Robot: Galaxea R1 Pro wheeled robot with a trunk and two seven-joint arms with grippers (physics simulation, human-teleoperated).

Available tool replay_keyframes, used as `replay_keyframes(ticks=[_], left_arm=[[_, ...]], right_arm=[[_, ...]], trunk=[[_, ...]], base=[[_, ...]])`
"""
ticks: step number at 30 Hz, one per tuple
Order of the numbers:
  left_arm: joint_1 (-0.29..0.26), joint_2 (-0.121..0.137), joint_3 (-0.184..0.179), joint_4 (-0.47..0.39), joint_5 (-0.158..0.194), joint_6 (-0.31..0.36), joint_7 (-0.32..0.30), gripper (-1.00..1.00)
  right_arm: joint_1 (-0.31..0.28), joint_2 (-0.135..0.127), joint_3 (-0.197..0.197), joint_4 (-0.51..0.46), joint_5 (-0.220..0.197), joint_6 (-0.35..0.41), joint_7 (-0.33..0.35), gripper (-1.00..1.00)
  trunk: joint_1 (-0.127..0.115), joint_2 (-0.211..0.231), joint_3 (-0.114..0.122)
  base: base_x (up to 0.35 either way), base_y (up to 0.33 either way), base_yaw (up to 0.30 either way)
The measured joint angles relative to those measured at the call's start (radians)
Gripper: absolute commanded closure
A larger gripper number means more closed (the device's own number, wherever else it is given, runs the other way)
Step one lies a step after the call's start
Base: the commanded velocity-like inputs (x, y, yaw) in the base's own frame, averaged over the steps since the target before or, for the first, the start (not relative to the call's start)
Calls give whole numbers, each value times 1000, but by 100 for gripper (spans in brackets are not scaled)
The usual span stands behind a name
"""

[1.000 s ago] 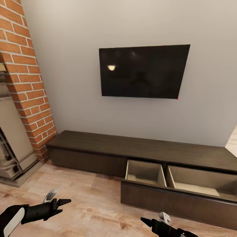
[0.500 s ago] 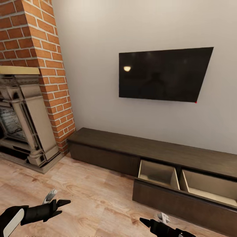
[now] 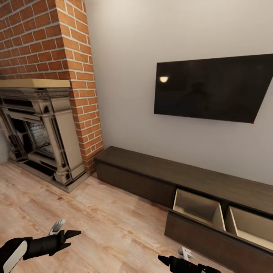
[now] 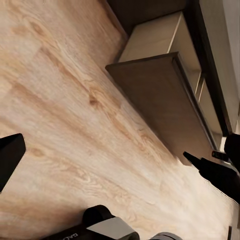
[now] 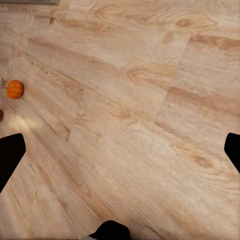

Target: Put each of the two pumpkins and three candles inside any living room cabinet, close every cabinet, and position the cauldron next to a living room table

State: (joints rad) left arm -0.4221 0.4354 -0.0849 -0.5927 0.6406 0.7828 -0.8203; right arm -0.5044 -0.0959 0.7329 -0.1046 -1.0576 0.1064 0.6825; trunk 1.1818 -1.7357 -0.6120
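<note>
We are facing a pale wall with a dark television [image 3: 212, 89] hanging on it, a brick chimney [image 3: 57, 57] and a stone fireplace [image 3: 41, 132] standing to the left. The cabinet [image 3: 151, 174] is sitting low along the wall under the television, and its drawer [image 3: 212, 223] is standing pulled out, two pale compartments showing bare inside (the left wrist view is catching the same open drawer [image 4: 165, 85]). Our left gripper [image 3: 62, 233] is hovering over the wooden floor [image 3: 94, 220] with its fingers spread and nothing between them. Our right gripper [image 3: 176, 258] is hanging low in front of the drawer, likewise spread wide and carrying nothing. In the right wrist view a pumpkin [image 5: 14, 89] is lying on the floor planks [image 5: 130, 120], well apart from the fingertips [image 5: 10, 155], and a sliver of something orange [image 5: 1, 115] is showing near it at the frame's edge; we cannot tell what it is.
</note>
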Motion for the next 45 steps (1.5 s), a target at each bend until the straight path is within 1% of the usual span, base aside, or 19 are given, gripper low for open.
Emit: replay_keyframes(ticks=[2,4,8,14,18,23,27,30,33,35,37,41,45], left_arm=[[0,0,-1,0,0,-9,0,-100],[1,0,-1,4,-1,-32,-1,-100],[0,1,0,29,0,-62,-5,-100],[0,1,1,37,0,-69,-8,-100],[0,2,1,38,0,-69,-9,-100],[0,2,1,38,0,-68,-7,-100],[0,4,1,38,0,-69,-4,-100],[0,5,13,39,-1,-69,-1,-100],[0,5,44,75,-1,-73,0,-100],[0,5,54,83,0,-74,1,-100],[0,6,63,90,1,-75,1,-100],[0,6,66,93,1,-75,1,-100],[0,5,67,94,0,-75,2,-100]], right_arm=[[0,0,0,0,1,0,-7,-100],[0,0,0,0,2,0,-20,-100],[0,2,0,0,6,-14,-33,-100],[0,18,0,0,16,-21,-51,-100],[0,22,0,0,23,-24,-79,-100],[0,28,0,-1,25,-26,-87,-100],[0,41,1,-1,25,-27,-98,-100],[0,45,1,-1,25,-27,-124,-100],[0,56,1,0,26,-44,-140,-100],[0,61,1,0,26,-48,-143,-100],[0,65,1,0,38,-51,-160,-100],[0,77,-1,0,64,-54,-193,-100],[0,92,0,-1,73,-55,-228,-100]], trunk=[[0,0,0],[0,0,0],[0,0,0],[0,0,0],[0,0,0],[0,0,0],[0,0,0],[0,0,0],[-1,0,0],[-1,0,0],[-1,0,0],[-1,0,0],[-1,0,0]], base=[[0,0,274],[0,0,274],[73,105,274],[124,257,274],[32,319,274],[5,331,274],[48,329,274],[175,294,274],[256,208,274],[294,123,274],[312,53,274],[321,42,274],[303,159,274]])
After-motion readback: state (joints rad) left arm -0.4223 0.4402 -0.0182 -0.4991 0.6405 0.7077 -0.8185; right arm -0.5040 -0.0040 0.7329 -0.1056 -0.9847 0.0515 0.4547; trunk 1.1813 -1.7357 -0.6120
